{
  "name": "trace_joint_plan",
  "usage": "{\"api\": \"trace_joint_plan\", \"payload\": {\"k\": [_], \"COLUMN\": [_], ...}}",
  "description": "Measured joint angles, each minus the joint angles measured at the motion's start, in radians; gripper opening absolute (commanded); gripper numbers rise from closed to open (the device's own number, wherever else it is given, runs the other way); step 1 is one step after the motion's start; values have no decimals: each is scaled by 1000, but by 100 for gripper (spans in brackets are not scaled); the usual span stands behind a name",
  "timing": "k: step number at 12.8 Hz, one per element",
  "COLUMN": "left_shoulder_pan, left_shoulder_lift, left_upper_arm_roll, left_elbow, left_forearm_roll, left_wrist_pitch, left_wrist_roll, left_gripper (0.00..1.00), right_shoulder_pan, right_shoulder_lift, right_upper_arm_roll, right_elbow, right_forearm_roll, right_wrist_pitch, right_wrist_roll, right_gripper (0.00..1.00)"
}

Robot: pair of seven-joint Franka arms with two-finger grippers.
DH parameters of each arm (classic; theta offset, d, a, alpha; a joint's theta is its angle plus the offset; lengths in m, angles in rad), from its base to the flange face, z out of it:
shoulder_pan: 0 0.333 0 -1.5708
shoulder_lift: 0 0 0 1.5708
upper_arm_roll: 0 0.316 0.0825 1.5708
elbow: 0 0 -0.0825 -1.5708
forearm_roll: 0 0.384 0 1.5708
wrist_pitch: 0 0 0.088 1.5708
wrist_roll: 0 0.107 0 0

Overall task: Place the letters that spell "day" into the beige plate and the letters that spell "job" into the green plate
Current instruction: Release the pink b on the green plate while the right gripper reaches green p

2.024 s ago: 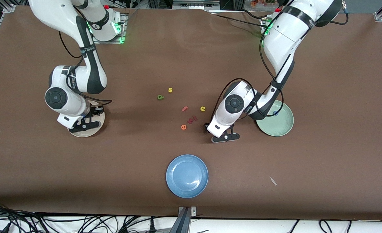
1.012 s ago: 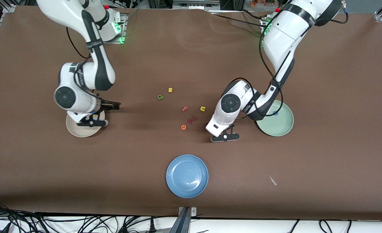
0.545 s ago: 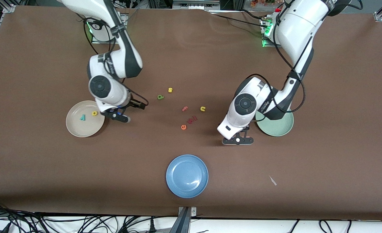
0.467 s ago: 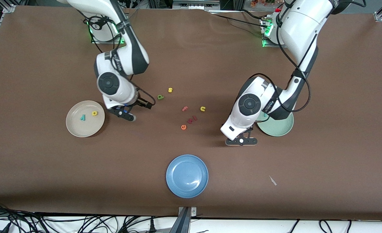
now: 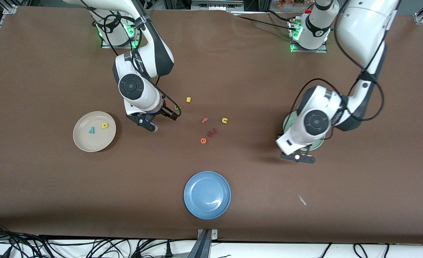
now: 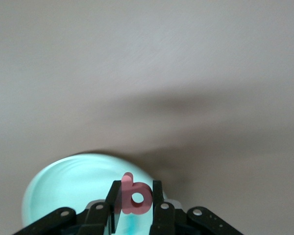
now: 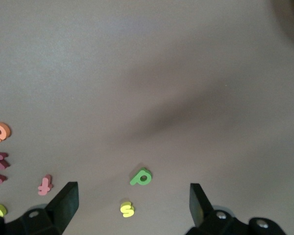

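Note:
In the left wrist view the pinkish-red "b" (image 6: 133, 196) stands upright in my left gripper (image 6: 135, 194), which is shut on it just above the green plate (image 6: 68, 186). Seen from the front, this left gripper (image 5: 297, 157) hangs over the green plate's (image 5: 285, 123) rim, and the arm covers most of the plate. The beige plate (image 5: 86, 143) holds the teal "y" (image 5: 91, 130) and the yellow "a" (image 5: 104, 125). My right gripper (image 5: 146, 124) is open and empty, beside the olive-green "d" (image 5: 177, 107), which lies ahead of its fingers (image 7: 141, 176).
Loose letters lie mid-table: a yellow "s" (image 5: 188, 99), a salmon "f" (image 5: 205, 120), a yellow "u" (image 5: 224, 120), dark red pieces (image 5: 213, 132) and an orange "e" (image 5: 203, 141). A blue plate (image 5: 207, 194) sits near the front edge.
My right arm has left the beige plate, where the "y" and "a" now show, and swung over to the "d". My left arm has carried the "b" from the letters to the green plate.

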Motion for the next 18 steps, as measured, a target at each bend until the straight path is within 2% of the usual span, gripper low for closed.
{"api": "trace_joint_plan", "payload": {"k": [3,6,9,13,14,15,16,17,18], "left_shoulder_pan": [43,40,42,43,43,45,45,45,45], "left_shoulder_lift": [-73,-81,-81,-73,-65,-57,-52,-47,-46], "left_upper_arm_roll": [-1,-5,-4,26,36,41,43,43,43], "left_elbow": [-122,-236,-295,-301,-304,-307,-309,-310,-310], "left_forearm_roll": [0,0,26,54,58,58,58,58,58], "left_wrist_pitch": [5,118,198,269,283,290,295,299,302], "left_wrist_roll": [87,98,101,105,108,112,112,112,112], "left_gripper": [16,16,17,20,32,55,88,100,100], "right_shoulder_pan": [-10,-13,41,86,98,113,127,136,140], "right_shoulder_lift": [6,15,28,25,24,24,25,24,25], "right_upper_arm_roll": [-9,-6,2,2,3,3,4,6,11], "right_elbow": [12,12,-16,-149,-188,-225,-261,-288,-303], "right_forearm_roll": [0,1,1,1,1,1,1,1,1], "right_wrist_pitch": [-45,-30,87,315,376,429,480,513,529], "right_wrist_roll": [12,221,447,543,559,571,580,588,599], "right_gripper": [100,100,100,100,100,100,100,100,100]}}
